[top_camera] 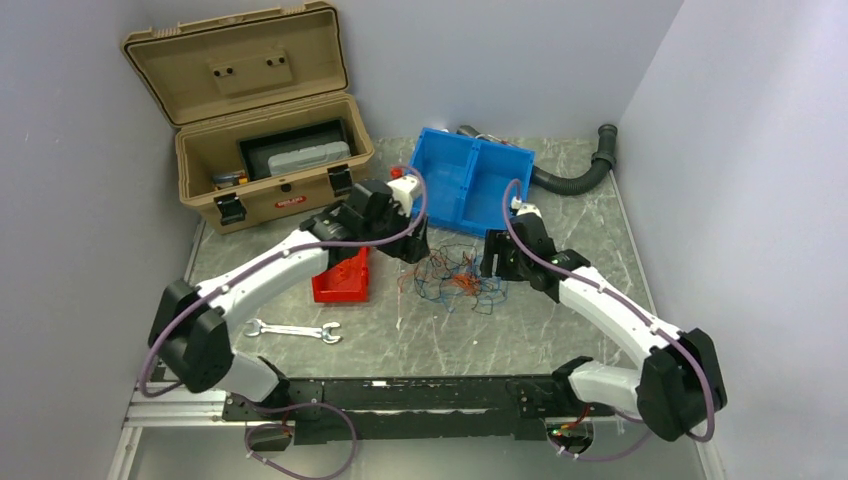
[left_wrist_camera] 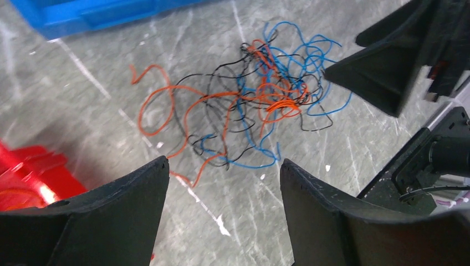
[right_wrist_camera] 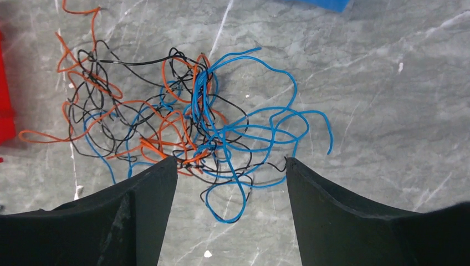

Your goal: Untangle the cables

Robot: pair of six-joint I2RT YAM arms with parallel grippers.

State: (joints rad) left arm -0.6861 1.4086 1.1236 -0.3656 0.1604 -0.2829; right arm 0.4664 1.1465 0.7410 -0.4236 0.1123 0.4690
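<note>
The cables are a tangled bunch of thin orange-red, blue and black wires lying on the grey marbled table, between the two arms. The tangle also shows in the left wrist view and in the right wrist view. My left gripper is open and empty, held above the table just left of the tangle. My right gripper is open and empty, over the tangle's right edge, with a blue loop showing between its fingers. The right gripper's black fingers show in the left wrist view.
A blue bin stands behind the tangle. A red bin sits to its left, a wrench nearer me. An open tan case is at the back left. A black ribbed hose lies at the back right.
</note>
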